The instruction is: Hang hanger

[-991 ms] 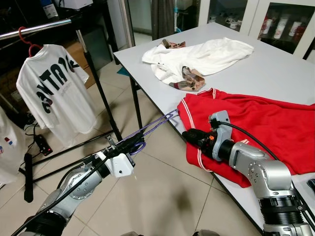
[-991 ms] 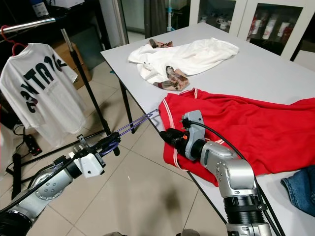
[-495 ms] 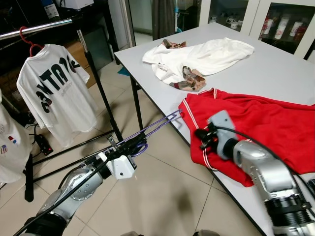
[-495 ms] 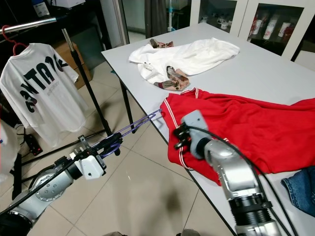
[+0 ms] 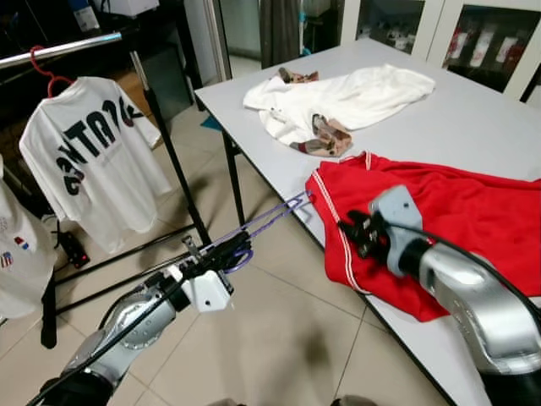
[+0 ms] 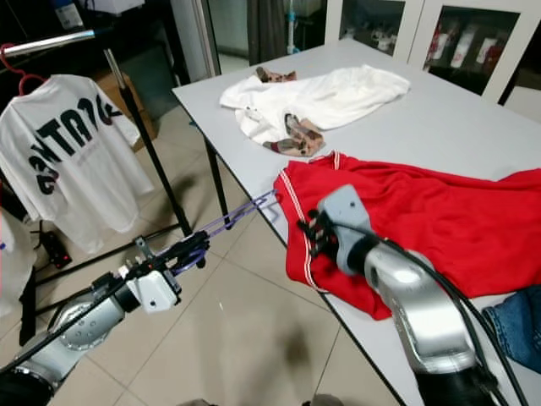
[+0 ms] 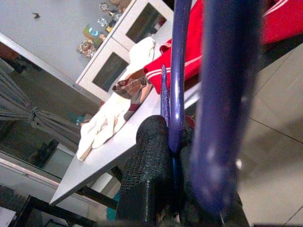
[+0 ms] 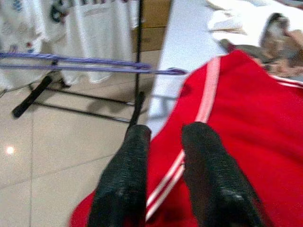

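Note:
A purple hanger point(image 5: 264, 220) is clamped at its hook end in my left gripper point(image 5: 230, 251), which is shut on it beside the table. The hanger's far end touches the collar of a red shirt point(image 5: 461, 211) that hangs over the table's front edge. My right gripper point(image 5: 350, 229) hovers just above the shirt's white-striped hem, its fingers point(image 8: 127, 175) a little apart with nothing between them. In the right wrist view the hanger point(image 8: 85, 64) runs in from the left to the shirt's edge. The clothes rack's bar point(image 5: 59, 49) is at the far left.
A white printed T-shirt point(image 5: 93, 161) hangs from a red hanger point(image 5: 44, 69) on the rack. A white garment point(image 5: 347, 97) lies farther back on the grey table point(image 5: 473, 118). Blue jeans point(image 6: 517, 326) lie at the table's right. Tiled floor separates the rack and the table.
My right gripper has lifted off the red shirt's hanging edge and turned, now sitting slightly higher and to the right. The left gripper and the hanger have barely moved.

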Controlling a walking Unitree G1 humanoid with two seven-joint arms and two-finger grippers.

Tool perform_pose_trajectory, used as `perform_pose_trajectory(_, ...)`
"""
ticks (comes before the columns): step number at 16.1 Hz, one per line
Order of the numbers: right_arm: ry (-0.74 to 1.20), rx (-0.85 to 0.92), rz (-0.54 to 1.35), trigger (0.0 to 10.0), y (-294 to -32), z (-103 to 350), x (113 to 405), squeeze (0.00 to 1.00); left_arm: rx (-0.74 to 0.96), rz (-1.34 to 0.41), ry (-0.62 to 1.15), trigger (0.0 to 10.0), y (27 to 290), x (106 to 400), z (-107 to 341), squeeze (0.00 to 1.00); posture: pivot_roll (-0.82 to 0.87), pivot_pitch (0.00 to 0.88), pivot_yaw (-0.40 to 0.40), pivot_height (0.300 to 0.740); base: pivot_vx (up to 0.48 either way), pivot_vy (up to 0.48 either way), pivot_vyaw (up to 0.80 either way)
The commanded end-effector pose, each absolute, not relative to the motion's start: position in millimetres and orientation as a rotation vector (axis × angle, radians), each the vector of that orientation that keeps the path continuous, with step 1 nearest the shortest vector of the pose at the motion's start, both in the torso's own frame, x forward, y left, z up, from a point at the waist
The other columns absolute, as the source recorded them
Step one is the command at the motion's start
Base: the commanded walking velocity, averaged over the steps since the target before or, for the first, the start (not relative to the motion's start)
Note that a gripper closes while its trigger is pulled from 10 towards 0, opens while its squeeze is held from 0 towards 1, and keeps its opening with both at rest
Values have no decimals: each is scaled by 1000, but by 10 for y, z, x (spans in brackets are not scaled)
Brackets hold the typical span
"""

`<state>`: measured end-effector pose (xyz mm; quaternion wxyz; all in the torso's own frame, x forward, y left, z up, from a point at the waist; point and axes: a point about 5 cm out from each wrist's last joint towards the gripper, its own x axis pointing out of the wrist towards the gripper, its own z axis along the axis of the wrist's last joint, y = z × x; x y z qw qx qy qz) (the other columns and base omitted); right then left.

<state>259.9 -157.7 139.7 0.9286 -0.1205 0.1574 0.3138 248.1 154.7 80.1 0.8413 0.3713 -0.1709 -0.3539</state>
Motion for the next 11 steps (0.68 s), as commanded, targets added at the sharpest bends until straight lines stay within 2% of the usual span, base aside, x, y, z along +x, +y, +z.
perform_pose_trajectory(1,332,-273,674,10000,-1513,1356,2526,1000,794,-732,-364,10000,1583,2482,822,0,-126,0,93,736,0,0,0)
perform_pose_trajectory(6,318,-368,689,10000,-1437,1251,2442,1000,792,-722,-365,10000,1596,2479,831,0,-124,0,93,736,0,0,0)
perform_pose_trajectory(7,338,-393,695,10000,-1462,1188,2432,435,792,-722,-364,10000,1597,2477,829,0,-121,0,92,736,0,0,0)
perform_pose_trajectory(8,349,-408,682,10000,-1501,1152,2439,0,794,-722,-365,10000,1596,2478,830,0,-118,0,92,736,0,0,0)
perform_pose_trajectory(11,318,-363,731,10000,-1449,1204,2401,0,796,-714,-367,10000,1615,2482,846,0,-116,0,94,736,0,0,0)
